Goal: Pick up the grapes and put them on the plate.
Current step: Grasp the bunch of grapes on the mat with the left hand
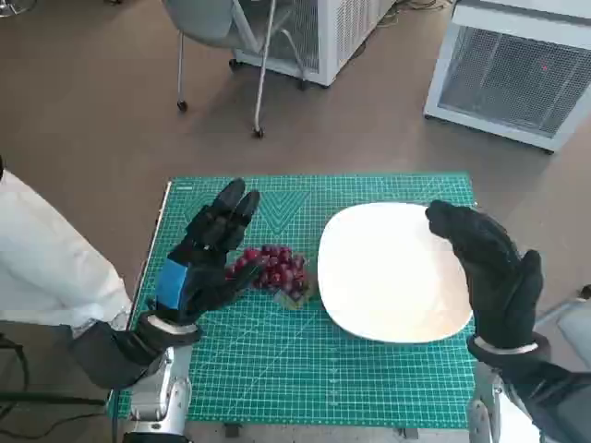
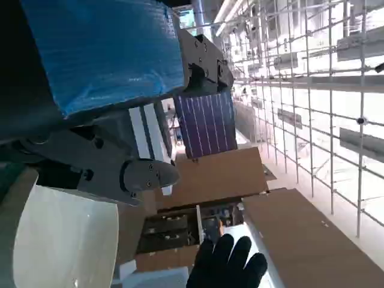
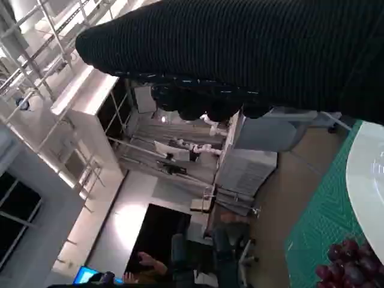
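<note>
A bunch of dark red grapes (image 1: 275, 269) lies on the green cutting mat (image 1: 305, 378), just left of the white plate (image 1: 392, 272). My left hand (image 1: 205, 254) hovers beside the grapes on their left, fingers stretched out and apart, holding nothing. My right hand (image 1: 489, 268) stands over the plate's right edge, fingers together and curved, empty. The right wrist view catches the grapes (image 3: 351, 264) and the plate's rim (image 3: 367, 174). The left wrist view shows the plate (image 2: 66, 240) and the gloved right hand (image 2: 228, 267).
The mat covers a small table. A person in a white sleeve (image 1: 46, 268) is at the left edge. A chair (image 1: 226, 37) and white cabinets (image 1: 517, 65) stand on the brown floor beyond the table.
</note>
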Robot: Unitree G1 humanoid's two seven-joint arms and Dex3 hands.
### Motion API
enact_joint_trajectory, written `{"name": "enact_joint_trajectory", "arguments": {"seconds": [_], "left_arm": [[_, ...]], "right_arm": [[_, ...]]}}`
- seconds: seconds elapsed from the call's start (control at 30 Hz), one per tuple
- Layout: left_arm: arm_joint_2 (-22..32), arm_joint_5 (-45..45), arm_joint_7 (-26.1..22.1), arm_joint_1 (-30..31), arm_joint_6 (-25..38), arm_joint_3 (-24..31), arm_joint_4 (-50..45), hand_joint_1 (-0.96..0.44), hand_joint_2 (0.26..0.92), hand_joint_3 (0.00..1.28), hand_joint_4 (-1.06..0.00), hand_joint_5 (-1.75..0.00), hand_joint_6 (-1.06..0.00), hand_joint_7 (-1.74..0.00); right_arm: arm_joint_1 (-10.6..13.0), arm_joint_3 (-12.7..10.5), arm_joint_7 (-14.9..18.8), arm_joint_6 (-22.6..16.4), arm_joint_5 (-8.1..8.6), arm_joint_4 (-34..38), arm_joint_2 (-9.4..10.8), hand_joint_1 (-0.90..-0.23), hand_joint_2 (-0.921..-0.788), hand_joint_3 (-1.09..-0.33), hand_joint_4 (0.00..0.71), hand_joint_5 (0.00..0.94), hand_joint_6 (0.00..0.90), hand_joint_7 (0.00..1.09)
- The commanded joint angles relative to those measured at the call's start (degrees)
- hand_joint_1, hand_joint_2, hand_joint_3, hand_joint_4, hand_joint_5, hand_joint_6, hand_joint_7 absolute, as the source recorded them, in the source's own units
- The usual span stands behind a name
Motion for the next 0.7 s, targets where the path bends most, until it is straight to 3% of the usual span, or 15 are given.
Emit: {"name": "enact_joint_trajectory", "arguments": {"seconds": [0.03, 0.7], "left_arm": [[0.3, 0.3, -0.1, 0.4, 0.0, -0.2, -0.6, -0.17, 0.921, 0.33, -0.24, 0.00, -0.31, -0.11], [-0.2, 0.2, -0.1, 1.0, 0.4, -0.8, -1.6, -0.18, 0.921, 0.32, -0.25, 0.00, -0.31, -0.12]], "right_arm": [[1.5, -0.1, -0.4, 1.0, 0.14, 0.0, 0.0, -0.483, -0.921, -0.518, 0.495, 0.008, 0.140, 0.69], [2.5, -0.2, -0.7, 0.8, -0.61, -1.2, -0.3, -0.478, -0.921, -0.517, 0.505, 0.011, 0.135, 0.68]]}}
